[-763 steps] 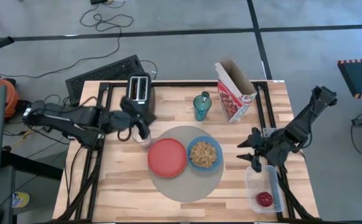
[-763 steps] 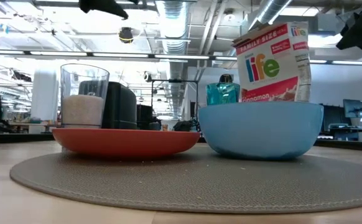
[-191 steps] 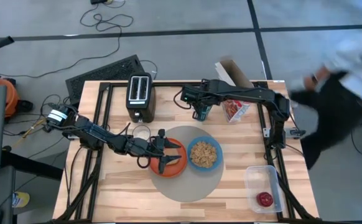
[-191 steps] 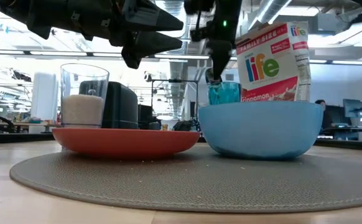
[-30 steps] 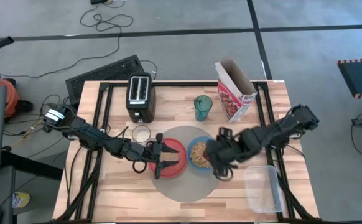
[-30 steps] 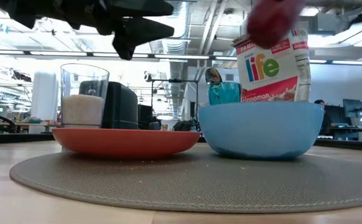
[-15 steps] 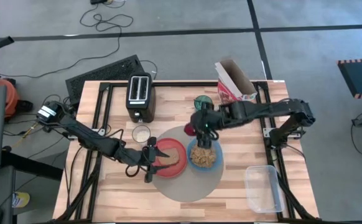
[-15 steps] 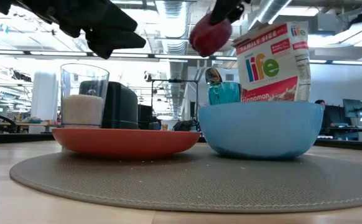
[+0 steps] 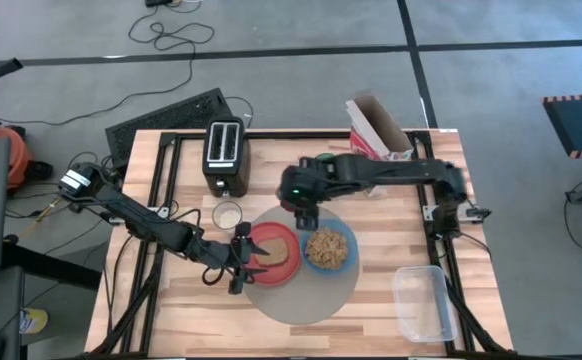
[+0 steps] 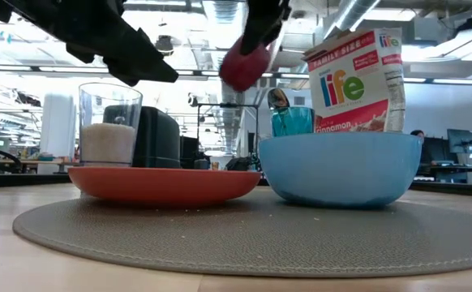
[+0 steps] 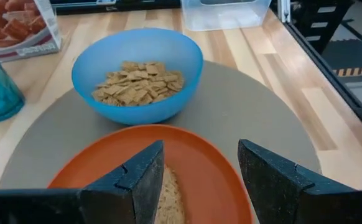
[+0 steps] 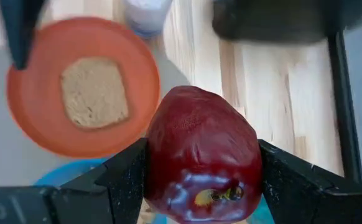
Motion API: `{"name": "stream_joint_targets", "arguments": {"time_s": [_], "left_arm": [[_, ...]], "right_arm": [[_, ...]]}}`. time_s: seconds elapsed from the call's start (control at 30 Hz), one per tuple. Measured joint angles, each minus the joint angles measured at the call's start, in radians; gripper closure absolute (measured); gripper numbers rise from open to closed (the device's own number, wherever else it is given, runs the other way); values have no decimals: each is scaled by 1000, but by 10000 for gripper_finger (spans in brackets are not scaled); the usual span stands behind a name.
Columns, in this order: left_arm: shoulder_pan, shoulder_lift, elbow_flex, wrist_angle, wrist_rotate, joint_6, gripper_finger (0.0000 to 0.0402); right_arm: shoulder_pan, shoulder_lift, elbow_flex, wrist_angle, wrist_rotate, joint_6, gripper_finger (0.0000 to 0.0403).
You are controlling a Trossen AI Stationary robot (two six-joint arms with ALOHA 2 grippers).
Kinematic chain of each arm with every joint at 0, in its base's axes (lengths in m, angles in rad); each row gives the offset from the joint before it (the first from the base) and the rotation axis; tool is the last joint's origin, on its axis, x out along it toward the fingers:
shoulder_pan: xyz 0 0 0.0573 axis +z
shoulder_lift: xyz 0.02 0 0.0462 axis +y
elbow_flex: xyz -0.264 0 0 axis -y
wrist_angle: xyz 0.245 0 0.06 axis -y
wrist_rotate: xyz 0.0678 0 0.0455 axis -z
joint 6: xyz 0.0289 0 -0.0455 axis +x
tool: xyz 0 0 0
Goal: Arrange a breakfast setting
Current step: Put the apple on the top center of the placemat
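A toast slice (image 9: 274, 252) lies on the red-orange plate (image 9: 267, 238), beside the blue bowl (image 9: 327, 249) of cereal, both on the round grey-beige mat (image 9: 296, 290). My right gripper (image 9: 299, 207) is shut on the small red fruit (image 12: 199, 155), high above the mat's far edge. My left gripper (image 11: 199, 180) is open and empty over the plate's near left rim. The small clear glass (image 9: 228, 214) stands left of the mat. The teal tumbler (image 10: 291, 122), a spoon (image 10: 278, 99) in it, stands behind the bowl. My right gripper pinches the fruit's two opposite sides (image 12: 159, 162) between its two fingers (image 12: 122, 180). The fingers come from above, pointing down. The fruit (image 10: 244, 65) is lifted clear, well above the plate and bowl.
A black toaster (image 9: 226, 155) stands at the far left of the table and a red-and-white cereal box (image 9: 376, 135) at the far right. A clear plastic container (image 9: 421, 305) sits at the near right corner.
My right gripper has carried the fruit from the clear plastic container toward the table's left and far edge, past the bowl, to above the mat's far edge. My left gripper has drawn back a little toward the table's left, off the plate's middle.
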Motion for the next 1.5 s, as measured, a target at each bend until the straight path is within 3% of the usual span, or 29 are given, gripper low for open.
{"name": "stream_joint_targets", "arguments": {"time_s": [0.23,0.63,1.17,1.5], "left_arm": [[0,0,0,-25,44,-26,208],[0,0,0,-38,121,-52,208],[-8,0,0,-47,122,-68,208],[-8,0,0,-46,121,-67,208]], "right_arm": [[-47,180,169,-148,0,10,117],[-60,347,168,-198,-33,3,117],[-60,451,169,-239,-81,-13,116],[-52,451,168,-226,-80,-15,49]]}}
